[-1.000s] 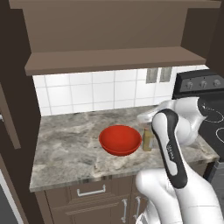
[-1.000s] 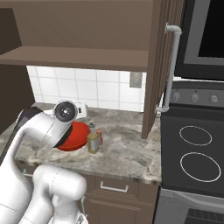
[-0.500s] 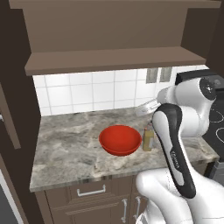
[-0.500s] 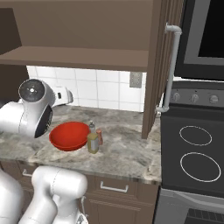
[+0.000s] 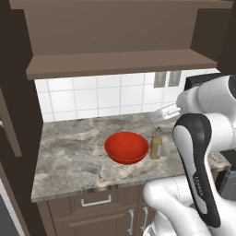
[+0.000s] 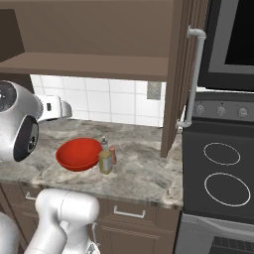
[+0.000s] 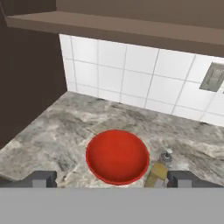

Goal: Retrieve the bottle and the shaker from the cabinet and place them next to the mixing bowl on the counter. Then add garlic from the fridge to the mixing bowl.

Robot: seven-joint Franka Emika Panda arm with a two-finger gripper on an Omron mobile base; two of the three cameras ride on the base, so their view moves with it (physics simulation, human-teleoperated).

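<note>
Moved: my arm swings up and away from the mixing bowl (image 5: 126, 147); a second ago it hung low in front of it.
Meaning: bottle (image 6: 104, 158) and shaker (image 6: 113, 155) stand just beside the mixing bowl on the counter (image 5: 69, 156), so I judge the cabinet part done and the garlic from the fridge next.
Pose: I hover back from the mixing bowl, facing it and the tiled wall.
Gripper (image 7: 111, 179): my fingers are spread wide and hold nothing.

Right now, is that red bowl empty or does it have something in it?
Empty. The hand view looks into the mixing bowl and shows only bare red inside.
</note>
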